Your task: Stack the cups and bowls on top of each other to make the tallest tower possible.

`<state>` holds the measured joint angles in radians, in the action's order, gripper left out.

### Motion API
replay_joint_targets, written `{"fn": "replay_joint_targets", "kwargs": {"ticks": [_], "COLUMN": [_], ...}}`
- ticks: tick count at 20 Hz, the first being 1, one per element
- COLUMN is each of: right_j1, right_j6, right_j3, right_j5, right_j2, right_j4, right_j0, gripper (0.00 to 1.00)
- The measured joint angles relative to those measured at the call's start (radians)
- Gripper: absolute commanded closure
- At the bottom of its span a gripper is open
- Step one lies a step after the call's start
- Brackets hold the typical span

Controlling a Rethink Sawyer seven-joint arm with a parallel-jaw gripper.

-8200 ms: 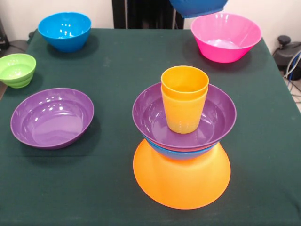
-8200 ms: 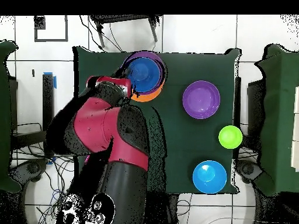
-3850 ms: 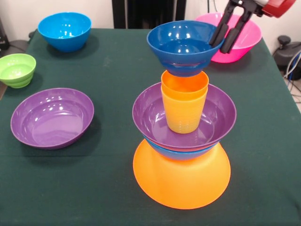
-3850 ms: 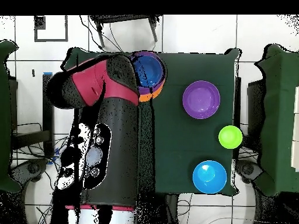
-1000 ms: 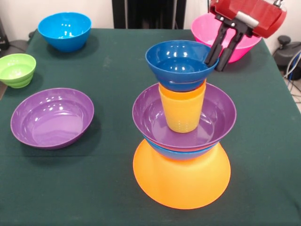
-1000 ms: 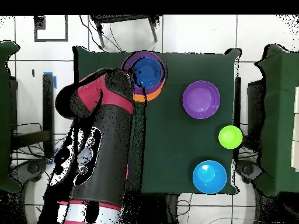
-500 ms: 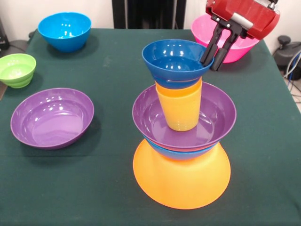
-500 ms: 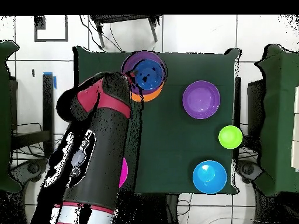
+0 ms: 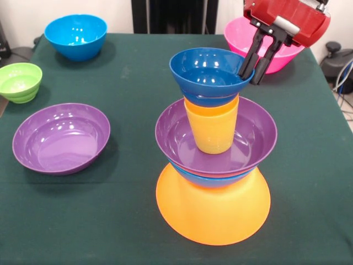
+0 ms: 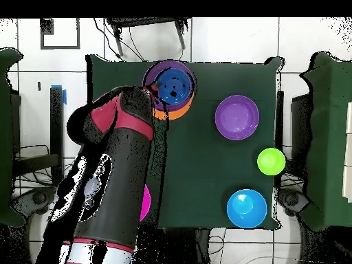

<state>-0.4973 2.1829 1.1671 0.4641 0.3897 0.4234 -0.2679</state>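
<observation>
The tower [image 9: 213,212] has a wide yellow-orange bowl upside down as its base. On it sit a bright blue bowl [image 9: 212,180], a purple bowl [image 9: 251,141] and an upright yellow-orange cup [image 9: 212,130]. A dark blue bowl [image 9: 207,74] rests on the cup's mouth. My gripper [image 9: 249,77] comes down from the upper right and is shut on this bowl's right rim, one finger inside and one outside. From overhead, the tower [image 10: 170,86] lies near the table's top edge, with the arm [image 10: 117,172] reaching to it.
A second purple bowl [image 9: 60,138] sits at the left, a small green bowl [image 9: 20,81] near the left edge, and a bright blue bowl [image 9: 75,36] at the back left. The large pink bowl [image 9: 278,52] stands just behind the gripper.
The gripper and the dark blue bowl have shifted slightly right and down since half a second ago. The cup beneath stands straighter. Eight seconds ago the bowl hung high above the tower.
</observation>
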Motion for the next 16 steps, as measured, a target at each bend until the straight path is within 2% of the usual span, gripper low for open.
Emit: {"fn": "replay_joint_targets", "kwargs": {"ticks": [16], "right_j1": [0.003], "right_j6": [0.0], "right_j3": [0.0], "right_j5": [-0.01], "right_j2": [0.0], "right_j4": [0.0], "right_j0": [0.0], "gripper": [1.0]}}
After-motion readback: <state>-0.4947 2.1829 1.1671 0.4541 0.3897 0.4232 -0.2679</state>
